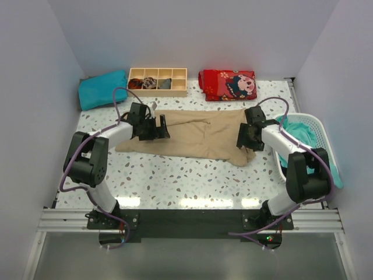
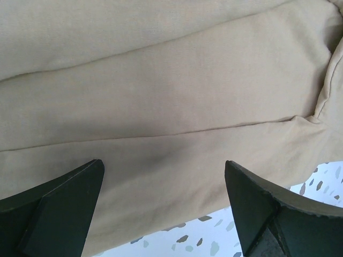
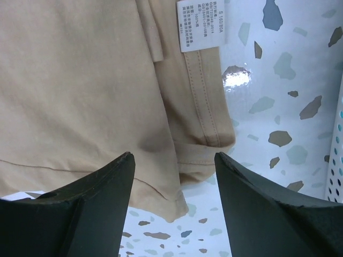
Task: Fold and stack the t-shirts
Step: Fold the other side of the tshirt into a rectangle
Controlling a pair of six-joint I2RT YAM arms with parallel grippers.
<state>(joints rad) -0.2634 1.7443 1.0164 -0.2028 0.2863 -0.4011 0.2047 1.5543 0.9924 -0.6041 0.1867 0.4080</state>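
A tan-beige t-shirt (image 1: 198, 137) lies spread across the middle of the table, folded lengthwise. My left gripper (image 1: 161, 129) hovers open over its left end; in the left wrist view the tan cloth (image 2: 161, 96) fills the frame, and nothing sits between the jaws of the gripper (image 2: 163, 176). My right gripper (image 1: 242, 140) stands open over the shirt's right end. The right wrist view shows a hem corner (image 3: 177, 206) and a white size label (image 3: 201, 24) below the empty right gripper (image 3: 174, 160). A teal t-shirt (image 1: 103, 88) lies folded at the back left. Another teal t-shirt (image 1: 300, 135) hangs in the basket.
A white plastic basket (image 1: 315, 125) stands at the right edge beside the right arm. A wooden compartment tray (image 1: 157, 80) and a folded red printed cloth (image 1: 228, 84) sit along the back wall. Speckled tabletop (image 1: 192, 181) shows in front of the tan shirt.
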